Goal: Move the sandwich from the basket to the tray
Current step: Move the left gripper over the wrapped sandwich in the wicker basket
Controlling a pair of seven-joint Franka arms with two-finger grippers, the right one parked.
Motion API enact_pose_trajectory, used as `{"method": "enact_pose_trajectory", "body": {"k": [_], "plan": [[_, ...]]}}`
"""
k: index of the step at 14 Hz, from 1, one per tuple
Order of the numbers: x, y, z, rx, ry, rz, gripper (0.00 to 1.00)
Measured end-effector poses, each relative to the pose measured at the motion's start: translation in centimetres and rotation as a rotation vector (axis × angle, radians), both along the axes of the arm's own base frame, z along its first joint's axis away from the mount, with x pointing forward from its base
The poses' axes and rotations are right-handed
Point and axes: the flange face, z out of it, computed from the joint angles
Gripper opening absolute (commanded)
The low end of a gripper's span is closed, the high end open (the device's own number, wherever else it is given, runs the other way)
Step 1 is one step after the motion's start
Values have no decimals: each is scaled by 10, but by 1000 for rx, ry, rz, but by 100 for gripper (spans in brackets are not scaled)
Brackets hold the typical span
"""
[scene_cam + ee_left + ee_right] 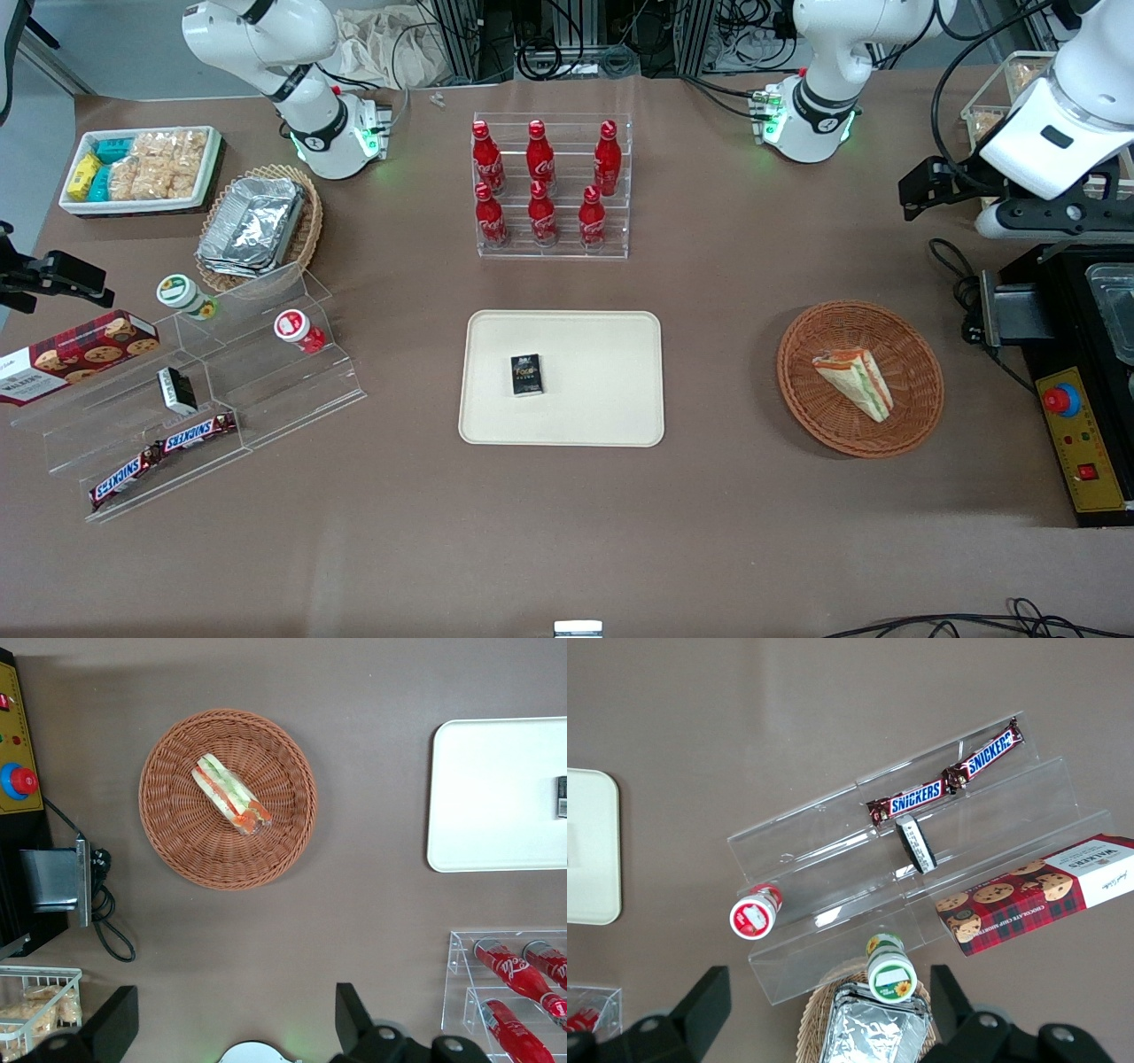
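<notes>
**A:** Where do your fingers (pixel 232 1026) stand?

**B:** Your left arm's fingers are spread wide with nothing between them. In the wrist view the two dark fingertips (pixel 350 1008) frame bare brown worktop (pixel 372 904). They hang high over the worktop, farther from the front camera than the basket (pixel 860 378) and clear of it. From the front, the black hand shows plainly below the arm's white casing, but take its exact height over the basket as uncertain.

**A:** And the sandwich?

**B:** Your sandwich (pixel 855 381) lies inside the basket, near its middle, flat on the weave. It is a wrapped wedge, with the red, orange and green filling edge showing plainly from the wrist camera. Nothing touches it.

**A:** The tray?

**B:** The tray (pixel 611 416) sits beside the basket toward the parked arm's end, well apart from it, with bare worktop between. A small dark box (pixel 526 374) lies on the tray. Farther from the front camera than the basket, and toward the parked arm's end, you have a clear rack (pixel 553 239) of red bottles (pixel 539 159). On the basket's other flank stands a black control box (pixel 1083 452) with a red button.
</notes>
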Motion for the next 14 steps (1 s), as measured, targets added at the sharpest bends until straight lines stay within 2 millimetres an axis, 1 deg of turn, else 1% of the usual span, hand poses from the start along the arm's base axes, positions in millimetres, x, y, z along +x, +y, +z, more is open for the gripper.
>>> {"method": "enact_pose_trajectory", "body": {"k": [4, 6, 8, 9, 10, 12, 14], "plan": [[2, 0, -4, 2, 7, 26, 100], [8, 1, -14, 8, 24, 103, 100], [17, 5, -31, 14, 44, 166, 100], [22, 12, -45, 17, 52, 209, 100], [29, 24, -66, 21, 60, 261, 100], [37, 53, -120, 25, 70, 355, 100], [39, 77, -179, 24, 60, 411, 100]]}}
